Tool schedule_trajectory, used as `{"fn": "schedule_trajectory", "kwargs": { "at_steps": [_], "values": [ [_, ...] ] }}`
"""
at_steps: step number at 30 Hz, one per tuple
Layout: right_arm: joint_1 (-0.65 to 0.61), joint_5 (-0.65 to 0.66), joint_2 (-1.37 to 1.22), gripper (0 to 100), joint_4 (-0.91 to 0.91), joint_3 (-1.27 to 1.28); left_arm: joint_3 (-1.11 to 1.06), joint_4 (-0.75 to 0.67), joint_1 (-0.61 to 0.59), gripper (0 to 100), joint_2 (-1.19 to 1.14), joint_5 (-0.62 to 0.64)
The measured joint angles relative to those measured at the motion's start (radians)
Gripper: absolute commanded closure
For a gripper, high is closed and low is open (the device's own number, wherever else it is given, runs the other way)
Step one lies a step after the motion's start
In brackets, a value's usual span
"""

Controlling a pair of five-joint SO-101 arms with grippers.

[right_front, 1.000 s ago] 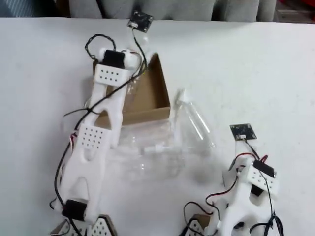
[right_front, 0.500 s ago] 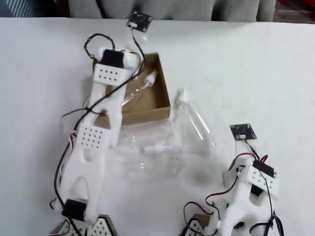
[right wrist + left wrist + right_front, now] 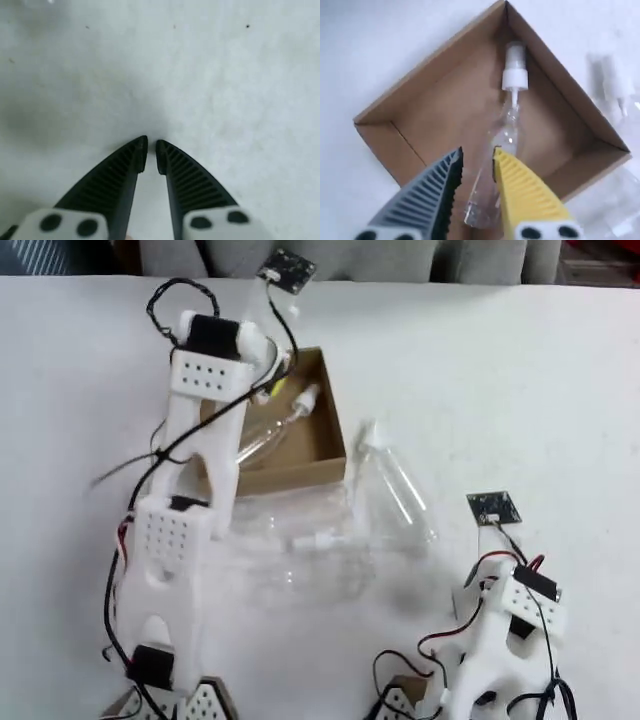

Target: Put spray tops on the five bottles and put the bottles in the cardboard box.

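A clear bottle point(image 3: 262, 438) with a white spray top point(image 3: 304, 396) lies flat inside the cardboard box point(image 3: 327, 430) at the table's far left. In the left wrist view the same bottle point(image 3: 507, 130) rests on the floor of the box point(image 3: 570, 95), its top point(image 3: 512, 75) pointing at a corner. My left gripper point(image 3: 478, 161) hovers open above the bottle's base, touching nothing; from above the left gripper point(image 3: 270, 386) sits over the box's far side. My right gripper point(image 3: 151, 150) is shut and empty, just above bare table.
A second capped bottle point(image 3: 398, 486) lies on the table right of the box. Several clear bottles point(image 3: 300, 545) lie close together in front of the box. Small circuit boards on cables sit at the far edge point(image 3: 286, 269) and near the right arm point(image 3: 494, 507).
The left arm has risen and drawn back toward the far edge, leaving the capped bottle lying uncovered in the box. The right arm has not moved.
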State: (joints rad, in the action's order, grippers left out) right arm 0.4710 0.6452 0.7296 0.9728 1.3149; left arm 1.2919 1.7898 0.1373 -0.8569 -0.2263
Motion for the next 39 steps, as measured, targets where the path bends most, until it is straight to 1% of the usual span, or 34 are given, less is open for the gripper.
{"fn": "schedule_trajectory", "kwargs": {
  "at_steps": [3, 6, 9, 11, 15, 17, 23, 30, 39],
  "values": [
    [0.000, 0.000, 0.000, 98.1, 0.000, 0.000, -0.222, 0.000, 0.021, 85, 0.115, 0.002],
    [0.000, 0.000, 0.000, 98.1, 0.000, 0.000, -0.391, -0.003, 0.038, 84, 0.206, 0.002],
    [0.000, 0.000, 0.000, 98.1, 0.000, 0.000, -0.489, -0.043, 0.040, 77, 0.245, -0.006],
    [0.000, 0.000, 0.000, 98.1, 0.000, 0.000, -0.532, -0.054, 0.038, 73, 0.253, -0.049],
    [0.000, 0.000, 0.000, 98.1, 0.000, 0.000, -0.566, -0.058, 0.040, 68, 0.253, -0.077],
    [0.000, 0.000, 0.000, 98.1, 0.000, 0.000, -0.583, -0.091, 0.040, 67, 0.255, -0.084],
    [0.000, 0.000, 0.000, 98.1, 0.000, 0.000, -0.672, -0.199, 0.040, 68, 0.252, -0.158],
    [0.000, 0.000, 0.000, 98.1, 0.000, 0.000, -0.672, -0.325, 0.037, 68, 0.189, -0.178],
    [0.000, 0.000, 0.000, 98.1, 0.000, 0.000, -0.672, -0.338, 0.026, 68, 0.186, -0.219]
  ]
}}
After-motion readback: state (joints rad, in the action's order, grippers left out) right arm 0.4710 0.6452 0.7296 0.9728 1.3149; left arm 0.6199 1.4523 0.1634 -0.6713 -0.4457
